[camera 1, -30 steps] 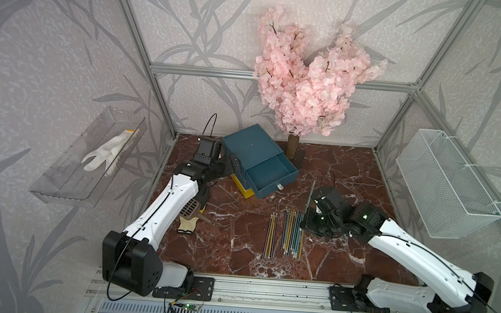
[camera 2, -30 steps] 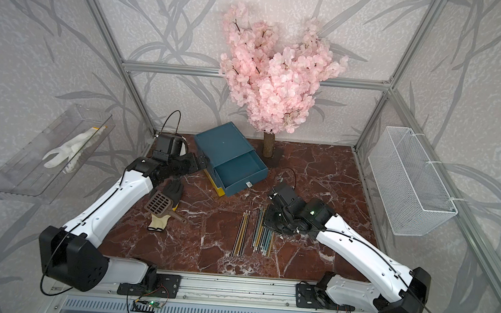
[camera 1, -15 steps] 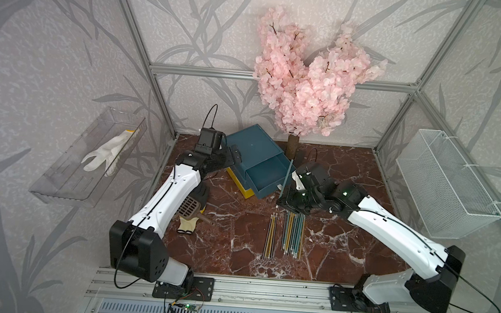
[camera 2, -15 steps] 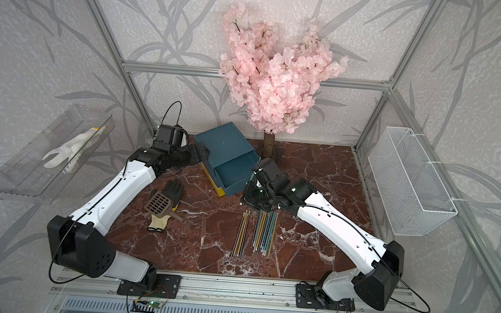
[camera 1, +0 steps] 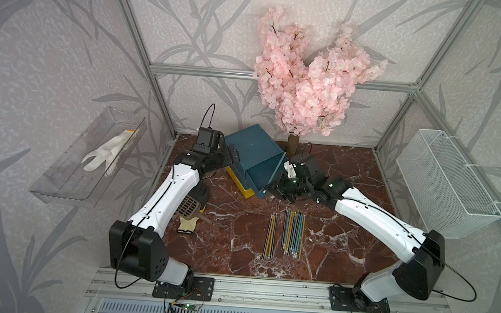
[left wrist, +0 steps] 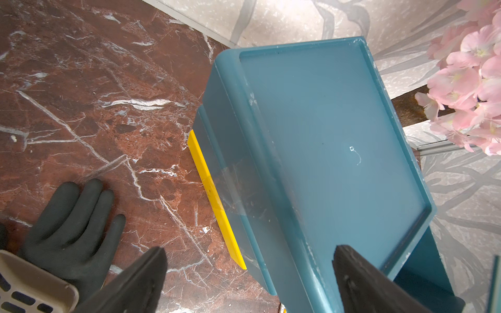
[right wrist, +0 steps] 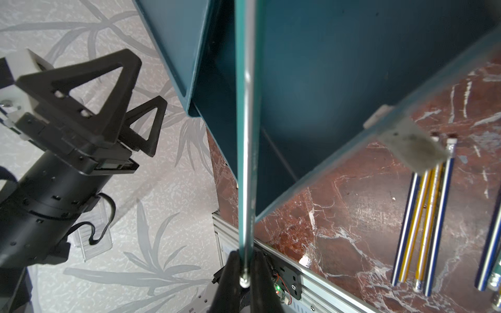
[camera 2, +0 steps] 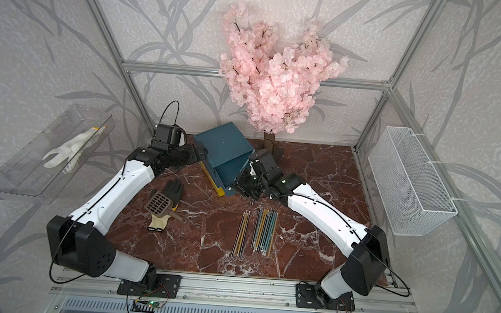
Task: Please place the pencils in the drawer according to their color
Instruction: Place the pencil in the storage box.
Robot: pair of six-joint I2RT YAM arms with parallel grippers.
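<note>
1. Right gripper [right wrist: 245, 273]: jaws are closed tight on 1 teal pencil [right wrist: 245, 135], gripped near its end. The pencil is tilted, and its free length runs across the mouth of the pulled-out teal drawer [camera 1: 258, 176]. Contact between pencil and drawer cannot be determined.

2. Left gripper [left wrist: 249, 250]: jaws are spread wide and hold nothing. It sits at the chest's 9 o'clock side, with 1 finger on either side of a chest corner. Contact cannot be confirmed.

3. Chest [camera 1: 251, 146]: stands at 12 o'clock on the marble table [camera 1: 220, 246], turned askew. 1 teal drawer is out, and the yellow drawer [camera 1: 236, 182] shows beneath it.

4. Other pencils [camera 1: 290, 230]: lie flat just toward 6 o'clock of the table centre. They are parallel, in 2 groups side by side, with yellow, teal and dark ones mixed.

5. Black glove [camera 2: 173, 189] and brown scoop [camera 2: 160, 203]: at 8 o'clock, the scoop lying on the glove.
</note>
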